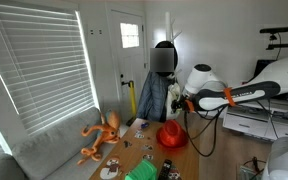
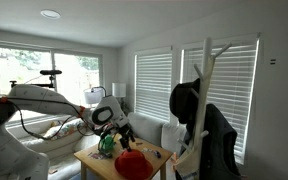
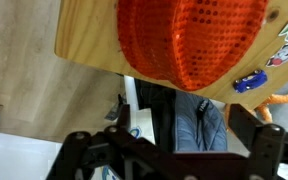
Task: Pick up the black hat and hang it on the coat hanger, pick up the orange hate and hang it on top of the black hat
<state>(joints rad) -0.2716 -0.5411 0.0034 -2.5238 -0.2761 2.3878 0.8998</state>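
Headwear is sitting apart: the soft black hat (image 1: 164, 57) is hanging on the white coat hanger (image 2: 207, 60), while the orange mesh hat (image 3: 194, 40) is lying on the wooden table (image 3: 84, 40). The gripper (image 3: 172, 150) is hovering near it, jaws seemingly spread. For a sound grasp it should be centring over the crown before pinching.

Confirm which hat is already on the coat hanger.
The black hat: it hangs on the coat hanger. The orange hat is apart from it, lying on the wooden table.
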